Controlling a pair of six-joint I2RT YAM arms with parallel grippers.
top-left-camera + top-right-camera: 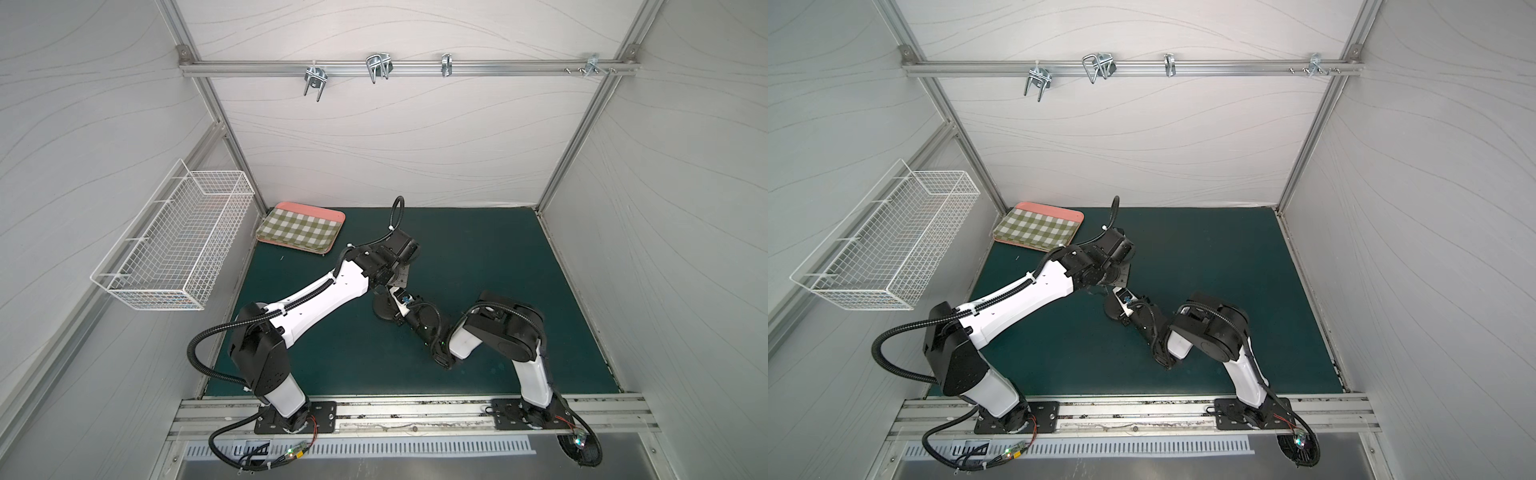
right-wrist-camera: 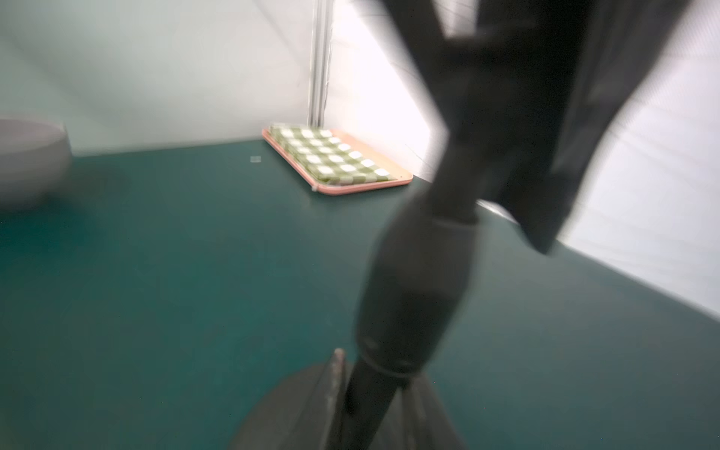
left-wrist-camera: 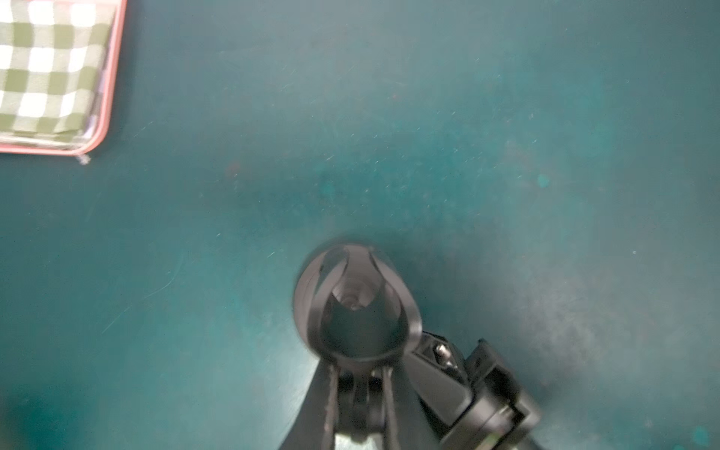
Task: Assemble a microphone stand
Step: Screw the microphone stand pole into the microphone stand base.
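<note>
The microphone stand stands upright mid-mat. Its round black base (image 1: pixel 379 311) (image 1: pixel 1112 311) (image 2: pixel 288 413) lies flat on the green mat. The rod (image 2: pixel 413 288) rises from the base, and its U-shaped clip (image 3: pixel 356 272) is seen from above in the left wrist view. My left gripper (image 3: pixel 360 374) comes down from above and is shut on the rod just under the clip. My right gripper (image 2: pixel 378 397) lies low beside the base, its fingers (image 2: pixel 337 385) on either side of the rod's thin lower end. Blur hides whether they press on it.
A pink tray with a green checked cloth (image 1: pixel 301 227) (image 3: pixel 50 70) (image 2: pixel 335 163) sits at the mat's back left corner. A white wire basket (image 1: pixel 174 245) hangs on the left wall. Metal hooks (image 1: pixel 378 66) hang on the back rail.
</note>
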